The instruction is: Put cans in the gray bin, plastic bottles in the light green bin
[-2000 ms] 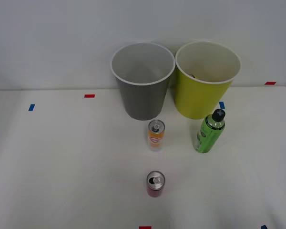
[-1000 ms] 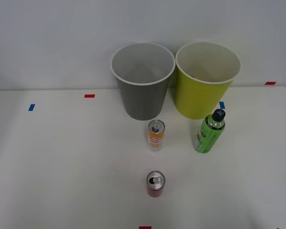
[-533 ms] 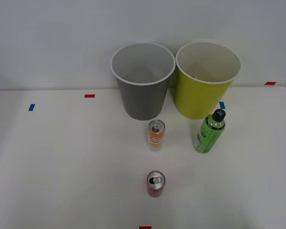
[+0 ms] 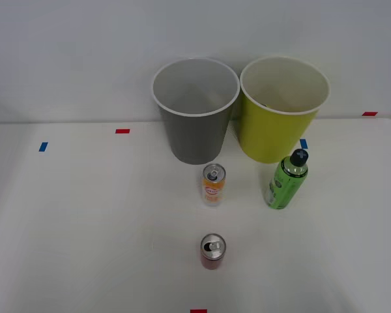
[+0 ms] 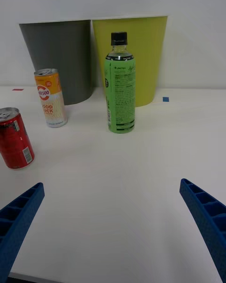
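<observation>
The gray bin (image 4: pixel 195 111) (image 5: pixel 60 59) and the light green bin (image 4: pixel 281 111) (image 5: pixel 141 56) stand side by side at the back of the table. An orange-and-white can (image 4: pixel 213 184) (image 5: pixel 50 98) stands upright in front of the gray bin. Nearer to me stands a dark red can (image 4: pixel 213 251) (image 5: pixel 15 138). A green-label plastic bottle (image 4: pixel 287 180) (image 5: pixel 120 90) with a black cap stands in front of the light green bin. My right gripper (image 5: pixel 113 226) is open, low over the table, well short of the bottle, with nothing between its blue fingers (image 5: pixel 207 217).
Small red and blue tape marks (image 4: pixel 122 131) dot the white table (image 4: pixel 85 215). A blue mark (image 5: pixel 165 99) lies beside the light green bin. A white wall rises behind the bins.
None of the cans, the bottle or the bins has moved. A dark speck at the front view's lower right corner has gone.
</observation>
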